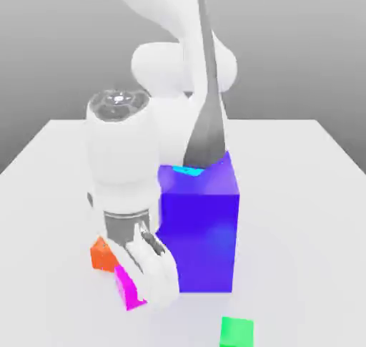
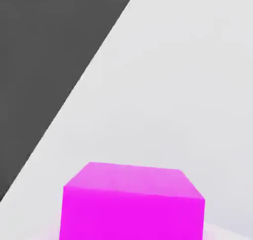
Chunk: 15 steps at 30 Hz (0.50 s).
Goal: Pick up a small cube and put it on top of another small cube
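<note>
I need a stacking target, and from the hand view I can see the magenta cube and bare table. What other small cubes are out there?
Observer: An orange cube sits just to the exterior view's left of your magenta cube.
Operator: Any other candidate?
Observer: A green cube lies apart from the rest, near the exterior view's lower right.
Operator: Anything big nearby?
Observer: A tall blue-violet block stands close on the exterior view's right of the magenta cube, far taller than the small cubes.
</note>
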Each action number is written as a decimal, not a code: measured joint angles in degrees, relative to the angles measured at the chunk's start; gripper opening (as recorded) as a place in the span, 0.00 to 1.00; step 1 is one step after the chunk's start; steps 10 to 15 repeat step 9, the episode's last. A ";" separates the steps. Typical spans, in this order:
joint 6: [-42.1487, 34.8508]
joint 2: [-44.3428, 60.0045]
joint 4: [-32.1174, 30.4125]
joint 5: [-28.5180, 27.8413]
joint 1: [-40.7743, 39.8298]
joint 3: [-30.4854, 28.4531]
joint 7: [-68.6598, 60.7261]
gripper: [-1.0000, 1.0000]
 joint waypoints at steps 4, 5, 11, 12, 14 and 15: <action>2.57 5.97 3.40 -4.48 5.98 1.82 3.22 0.00; 4.21 8.01 3.71 -5.68 6.90 1.17 4.08 0.00; 5.33 9.37 3.89 -6.50 7.45 0.72 4.66 1.00; 5.33 9.37 3.89 -6.50 7.45 0.72 4.66 1.00; 5.33 9.37 3.89 -6.50 7.45 0.72 4.66 1.00; 5.33 9.37 3.89 -6.50 7.45 0.72 4.66 1.00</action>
